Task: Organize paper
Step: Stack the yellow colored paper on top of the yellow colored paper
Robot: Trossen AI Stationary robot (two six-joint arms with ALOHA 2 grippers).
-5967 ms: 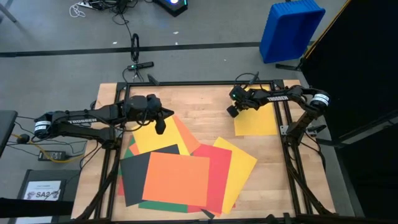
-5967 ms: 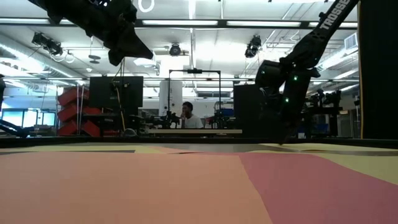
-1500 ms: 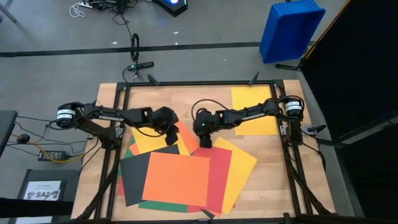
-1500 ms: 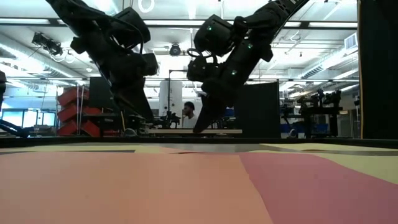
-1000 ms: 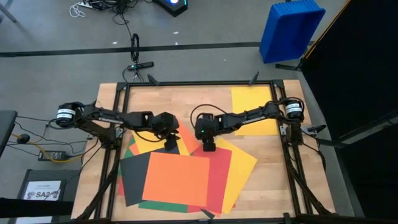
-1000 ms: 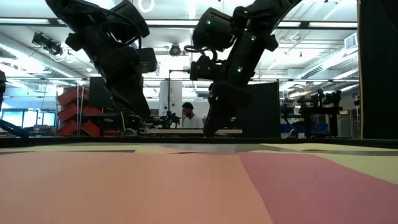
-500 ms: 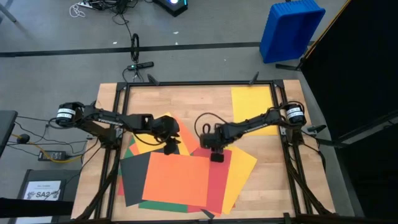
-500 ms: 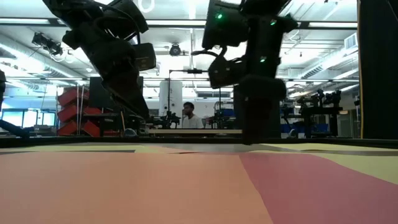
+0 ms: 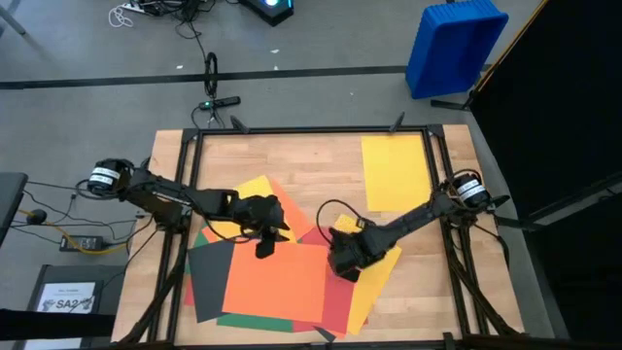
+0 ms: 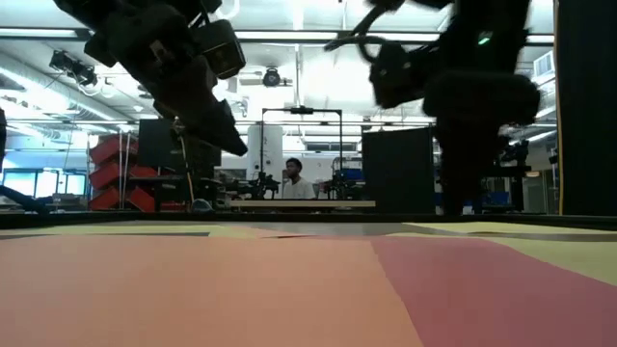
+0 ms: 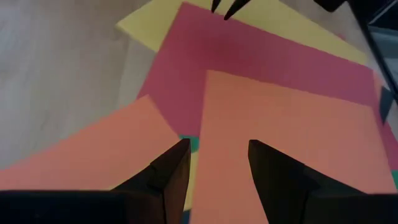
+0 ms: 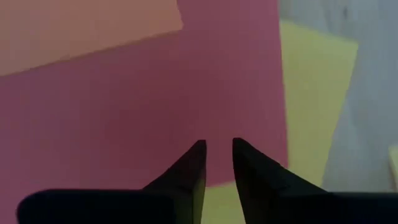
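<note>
A loose pile of paper lies on the near half of the table. An orange sheet (image 9: pixel 277 280) is on top, over black (image 9: pixel 206 277), green (image 9: pixel 255 322), red (image 9: pixel 338 295) and yellow (image 9: pixel 381 264) sheets. One yellow sheet (image 9: pixel 397 173) lies alone at the far right. My left gripper (image 11: pixel 217 168) hangs open above the orange sheet's far edge (image 9: pixel 264 245), and the low view shows it clear of the table. My right gripper (image 12: pixel 217 163) points down over the red sheet (image 12: pixel 124 124) near its far right corner, with only a narrow gap between its fingers. My right gripper's fingertips (image 12: pixel 198 155) stand over the red sheet, close to the edge where the yellow sheet (image 12: pixel 311 106) shows. They do not touch the paper. My left gripper touches nothing.
A black metal frame (image 9: pixel 445 243) runs around the wooden table. Bare wood (image 9: pixel 311 160) lies beyond the pile. A blue bin (image 9: pixel 455 44) and cables are on the floor past the far edge. A white printed sheet (image 9: pixel 68 297) lies on the floor at the left.
My right gripper has travelled from the far side of the table toward the near edge and a little to the left, ending over the red sheet. My left gripper has shifted slightly toward the near edge. The sheets have stayed in place.
</note>
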